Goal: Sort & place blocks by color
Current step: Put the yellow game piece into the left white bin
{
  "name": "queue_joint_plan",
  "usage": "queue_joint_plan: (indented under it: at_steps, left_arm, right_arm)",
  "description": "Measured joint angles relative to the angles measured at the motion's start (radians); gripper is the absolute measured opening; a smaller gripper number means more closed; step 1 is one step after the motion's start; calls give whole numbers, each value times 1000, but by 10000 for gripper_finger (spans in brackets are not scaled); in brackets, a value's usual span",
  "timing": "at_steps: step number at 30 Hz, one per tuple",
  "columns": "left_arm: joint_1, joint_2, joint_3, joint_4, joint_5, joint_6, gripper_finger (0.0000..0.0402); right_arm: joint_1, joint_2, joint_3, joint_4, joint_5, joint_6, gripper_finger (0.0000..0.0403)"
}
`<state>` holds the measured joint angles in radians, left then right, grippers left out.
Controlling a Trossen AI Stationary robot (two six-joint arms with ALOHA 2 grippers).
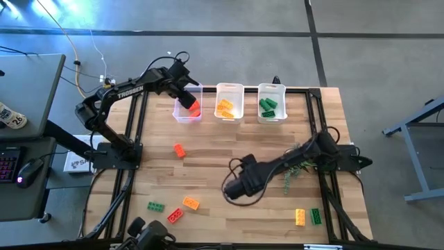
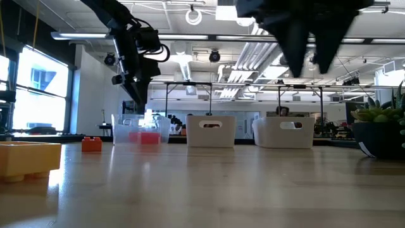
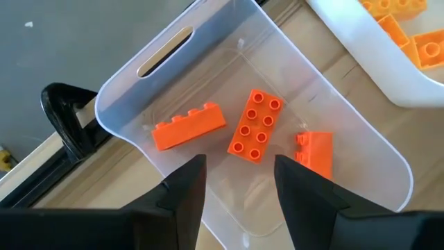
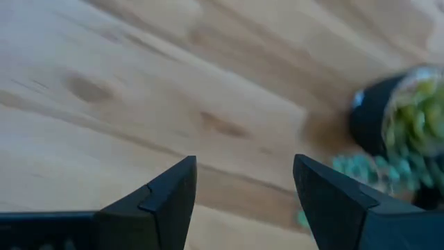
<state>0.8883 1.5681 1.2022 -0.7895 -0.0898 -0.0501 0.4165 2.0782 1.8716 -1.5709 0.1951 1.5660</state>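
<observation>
Your left hand [image 3: 239, 191] hangs over the leftmost of the three clear bins [image 1: 187, 111] at the far edge of the desk [image 1: 229, 142], its fingers [image 3: 186, 186] parted a little with nothing between them. Look through its wrist camera and you see three red blocks [image 3: 256, 126] lying on the floor of that bin: one on its side, one studs-up in the middle, and one partly cut off by a finger near the bin's wall. From table height the same bin [image 2: 140, 132] shows red at its bottom, with the hand directly above it. The middle bin [image 1: 229, 101] holds orange-yellow blocks [image 1: 224, 107] and the right bin [image 1: 272, 103] holds green blocks [image 1: 268, 106]. Your right hand [image 4: 244, 198] is over the bare wood near the middle of the desk, fingers about half open and empty; in the overhead view it [image 1: 234, 189] sits well apart from any block. Loose blocks still lie on the desk: a red one [image 1: 180, 151] on the left side ahead of the bins, then a green one [image 1: 155, 206], an orange-yellow one [image 1: 191, 203] and a red one [image 1: 175, 216] grouped near the front left edge, and an orange-yellow one [image 1: 300, 217] just beside a green one [image 1: 316, 216] near the front right. A green plant sprig [image 1: 297, 169] lies by your right arm, and a dark potted plant [image 2: 380, 130] stands at the right edge of the low view.
</observation>
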Motion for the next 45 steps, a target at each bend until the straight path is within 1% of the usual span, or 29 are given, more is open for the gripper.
queue_joint_plan:
  at_steps: [5,13,16,19,23,27,37,40,45]
  left_arm:
    - [-8,0,0,0,0,-17,157]
    - [-26,0,0,0,3,-18,157]
    - [-35,0,1,0,3,-18,157]
    - [-44,0,1,0,3,-18,157]
    - [-55,0,1,0,2,-18,157]
    - [-68,0,1,0,0,-18,157]
    - [-107,0,1,-1,0,-18,157]
    - [-119,0,1,-2,0,-41,157]
    - [-134,0,1,-3,0,-71,157]
  right_arm:
    - [64,-48,-114,0,-92,122,226]
    - [189,-187,-288,44,-122,394,226]
    - [242,-241,-373,114,-146,483,226]
    - [299,-290,-454,220,-145,579,226]
    - [368,-323,-530,320,-150,682,226]
    - [415,-325,-547,334,-188,698,226]
    - [490,-323,-547,336,-204,712,226]
    - [504,-302,-547,342,-206,715,226]
    - [534,-262,-547,376,-247,715,226]
